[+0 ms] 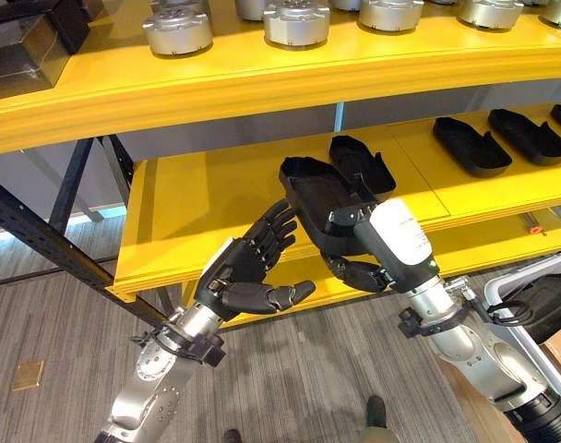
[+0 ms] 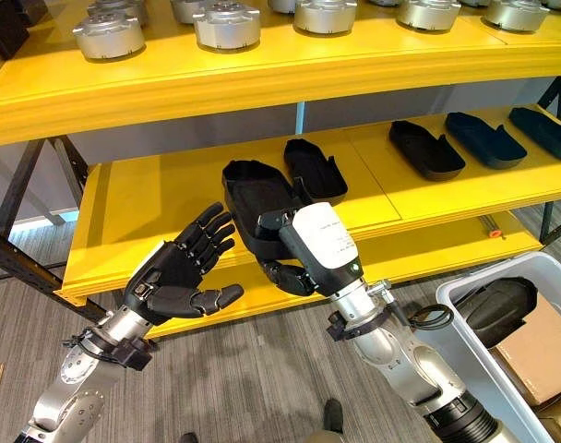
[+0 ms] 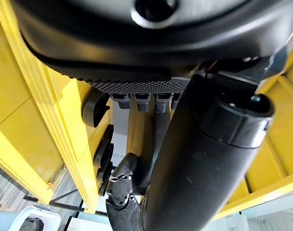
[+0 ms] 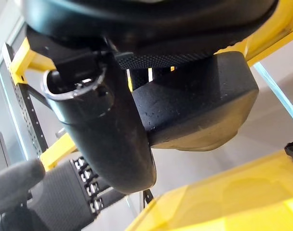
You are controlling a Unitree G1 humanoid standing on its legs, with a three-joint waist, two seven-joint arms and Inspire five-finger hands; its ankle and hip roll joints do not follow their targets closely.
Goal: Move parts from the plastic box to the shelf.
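My right hand (image 1: 359,268) is shut on a black tray-shaped part (image 1: 313,194), gripping its near end from below. The part (image 2: 253,198) reaches out over the lower yellow shelf (image 1: 197,212), and its far end lies close beside another black part (image 1: 362,164) resting there. I cannot tell whether the held part touches the shelf. The right wrist view shows the part's underside (image 4: 199,110) past the thumb. My left hand (image 1: 248,268) hovers open just left of the held part, fingers straight, in front of the shelf's edge. The plastic box (image 2: 465,305) stands at the lower right with a black part (image 2: 497,309) inside.
More black parts (image 1: 470,145) lie in a row on the lower shelf's right half. The upper shelf carries several silver metal discs (image 1: 294,23). A cardboard box (image 2: 539,351) sits by the plastic box. A person's shoe (image 1: 376,411) is on the floor below my hands.
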